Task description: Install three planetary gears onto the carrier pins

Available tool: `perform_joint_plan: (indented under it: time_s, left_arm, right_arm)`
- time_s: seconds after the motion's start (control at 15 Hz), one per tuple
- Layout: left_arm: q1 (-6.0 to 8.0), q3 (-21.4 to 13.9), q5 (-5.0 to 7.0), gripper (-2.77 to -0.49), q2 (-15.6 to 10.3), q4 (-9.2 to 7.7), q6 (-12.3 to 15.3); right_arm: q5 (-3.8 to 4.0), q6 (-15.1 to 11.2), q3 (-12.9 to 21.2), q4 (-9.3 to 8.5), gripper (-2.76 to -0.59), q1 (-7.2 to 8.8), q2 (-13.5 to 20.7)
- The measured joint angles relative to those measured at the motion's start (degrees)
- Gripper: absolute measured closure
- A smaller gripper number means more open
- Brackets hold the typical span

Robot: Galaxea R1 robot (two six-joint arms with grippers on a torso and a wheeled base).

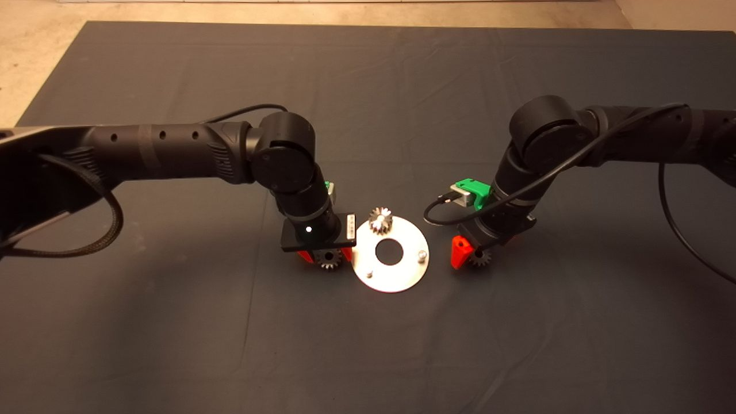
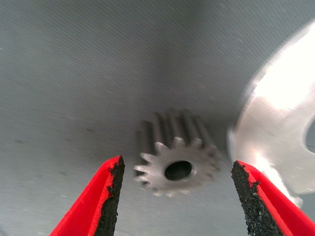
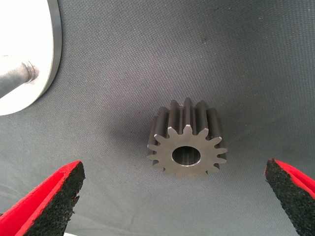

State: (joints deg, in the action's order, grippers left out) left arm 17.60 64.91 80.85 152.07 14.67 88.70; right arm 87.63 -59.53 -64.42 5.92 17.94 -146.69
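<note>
The round silver disc (image 1: 402,275) lies mid-mat. One planetary gear (image 1: 380,219) sits on its far carrier pin; two carrier pins (image 1: 422,253) (image 1: 370,273) stand bare. My left gripper (image 1: 326,257) hangs open over a second gear (image 1: 330,263) on the mat just left of the disc. In the left wrist view this gear (image 2: 177,167) rests between the fingers (image 2: 110,196), untouched. My right gripper (image 1: 475,254) is open around a third gear (image 1: 479,260) right of the disc. That gear (image 3: 187,147) has wide gaps to both pads (image 3: 54,196).
The disc's edge (image 2: 280,123) shows close beside the left gripper's finger. In the right wrist view the disc rim (image 3: 37,44) and one pin (image 3: 15,78) lie beyond the gear. A black cable (image 1: 443,207) loops off the right wrist. Bare floor (image 1: 34,52) borders the mat's far-left corner.
</note>
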Motion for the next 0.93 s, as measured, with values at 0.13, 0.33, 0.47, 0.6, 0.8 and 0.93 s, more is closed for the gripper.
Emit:
perform_joint_plan:
  time_s: [0.13,0.33,0.47,0.6,0.8,0.93]
  left_arm:
    - [0.0,0.21,0.19,-1.51,0.25,0.38,0.0]
    - [0.0,0.24,0.21,-1.51,0.66,1.83,0.0]
    - [0.0,0.24,0.21,-1.41,0.85,1.93,0.0]
    - [0.0,0.24,0.56,-1.35,0.96,1.96,0.0]
    - [0.0,0.22,0.52,-1.35,0.96,1.97,0.03]
    - [-0.02,0.22,0.55,-1.35,0.96,2.0,0.07]
  right_arm:
    - [0.02,0.0,0.02,0.0,-2.73,0.0,0.05]
    - [0.0,0.0,0.06,0.0,-2.73,0.0,0.05]
    - [0.0,0.0,0.09,0.0,-2.73,0.0,0.18]
    - [0.02,0.0,0.11,0.0,-2.73,0.0,0.2]
    - [0.02,0.0,0.11,0.0,-2.73,0.0,0.2]
    - [0.02,0.0,0.11,0.0,-2.73,0.0,0.2]
